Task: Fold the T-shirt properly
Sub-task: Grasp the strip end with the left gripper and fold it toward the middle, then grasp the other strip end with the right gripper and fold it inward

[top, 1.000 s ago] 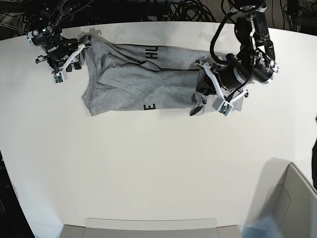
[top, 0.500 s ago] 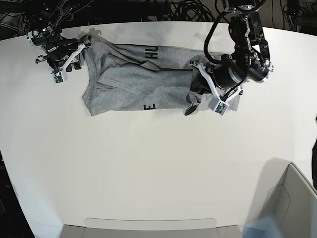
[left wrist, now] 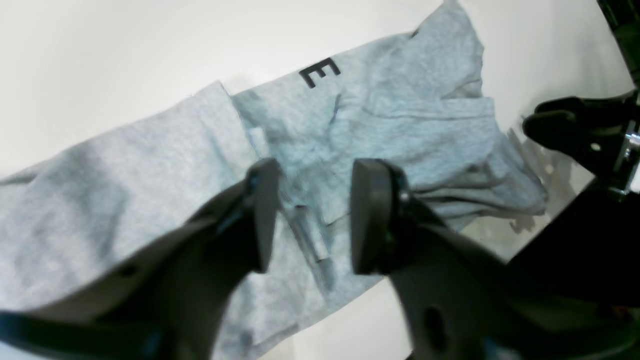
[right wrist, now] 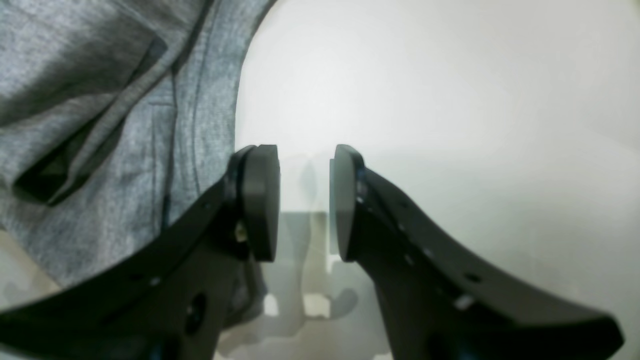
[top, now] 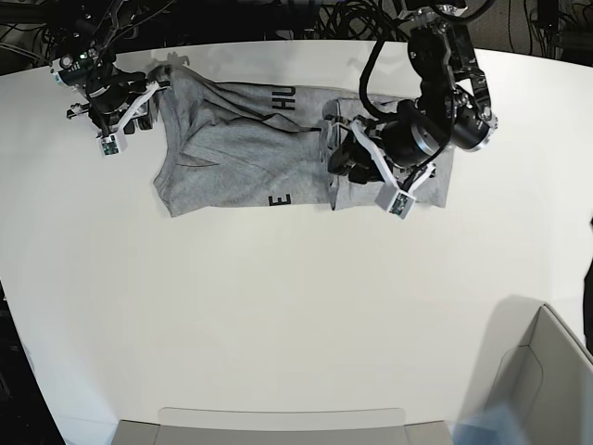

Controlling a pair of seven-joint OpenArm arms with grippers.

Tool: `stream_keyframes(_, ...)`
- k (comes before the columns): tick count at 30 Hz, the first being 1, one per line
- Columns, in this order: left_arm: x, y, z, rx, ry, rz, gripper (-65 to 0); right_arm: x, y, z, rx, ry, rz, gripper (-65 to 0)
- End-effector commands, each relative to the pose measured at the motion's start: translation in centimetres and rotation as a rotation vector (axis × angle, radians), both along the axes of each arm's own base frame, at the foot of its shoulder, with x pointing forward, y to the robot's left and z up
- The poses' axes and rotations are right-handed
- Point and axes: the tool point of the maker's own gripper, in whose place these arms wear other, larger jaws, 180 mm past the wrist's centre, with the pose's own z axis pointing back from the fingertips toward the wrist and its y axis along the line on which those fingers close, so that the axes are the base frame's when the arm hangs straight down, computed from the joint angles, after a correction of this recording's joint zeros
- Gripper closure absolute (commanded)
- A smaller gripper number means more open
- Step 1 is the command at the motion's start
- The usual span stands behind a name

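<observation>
The grey T-shirt (top: 241, 148) lies spread across the far part of the white table (top: 278, 306), with dark letters "HU" (top: 283, 97) and "E" (top: 281, 199) showing. Its right end is doubled over toward the middle. My left gripper (top: 361, 171) hovers over that fold. In the left wrist view the left gripper (left wrist: 310, 220) has its jaws apart over rumpled shirt cloth (left wrist: 400, 110), near the "E" (left wrist: 320, 72). My right gripper (top: 125, 116) is at the shirt's left end. In the right wrist view the right gripper (right wrist: 304, 200) is open and empty over bare table, with the shirt (right wrist: 100, 100) beside its left finger.
A grey box (top: 547, 371) stands at the front right corner. A grey tray (top: 278, 426) sits at the front edge. Cables (top: 324, 19) lie behind the table's far edge. The right arm's dark gripper body (left wrist: 585, 130) shows past the shirt in the left wrist view.
My left gripper has moved left across the shirt, and the shirt's right end has come over with it toward the middle. The right arm has not moved.
</observation>
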Motion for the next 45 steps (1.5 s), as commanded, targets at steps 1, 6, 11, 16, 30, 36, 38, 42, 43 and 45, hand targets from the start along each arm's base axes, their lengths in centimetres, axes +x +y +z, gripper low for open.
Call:
stream_keyframes(1,0.6,0.7,0.9,-0.002,-0.036,0.016,-17.1,0.6,-0.2,0.8,-0.002,-0.036,0.005,-19.4)
stream_keyframes(6,-0.8,5.4,-0.9,0.073,0.022,0.105,-13.2,0.8,-0.2,1.1,0.000,-0.046,0.005,-19.4)
stream_keyframes(11,-2.2,8.1,-3.0,0.120,0.097,0.132,-13.1,1.8,-0.2,3.5,-0.038,-0.118,0.017,-19.3)
stream_keyframes(16,-2.9,8.3,-4.4,0.117,0.149,0.131,-13.0,3.6,2.2,8.3,0.026,-0.288,0.055,-19.5)
stream_keyframes(30,-3.4,7.9,-4.8,0.113,0.163,0.121,-13.0,2.7,4.2,8.0,0.288,-0.226,0.099,-33.2)
stream_keyframes(36,-3.5,8.1,-4.8,0.118,0.164,0.120,-13.0,2.9,2.7,4.5,0.456,-0.170,0.001,-33.1)
stream_keyframes(38,-3.5,8.0,-4.8,0.116,0.164,0.120,-13.0,2.7,2.4,3.3,0.483,-0.136,-0.007,-33.1)
stream_keyframes(42,-3.5,7.9,-4.8,0.113,0.165,0.121,-13.0,2.4,2.7,2.2,0.535,-0.099,-0.003,-33.1)
stream_keyframes(43,-3.5,7.9,-4.8,0.113,0.165,0.121,-13.0,2.3,2.8,1.9,0.545,-0.091,-0.008,-33.1)
stream_keyframes(45,-3.5,7.9,-4.8,0.113,0.165,0.121,-13.0,2.5,2.8,1.3,0.562,-0.076,-0.018,-33.1)
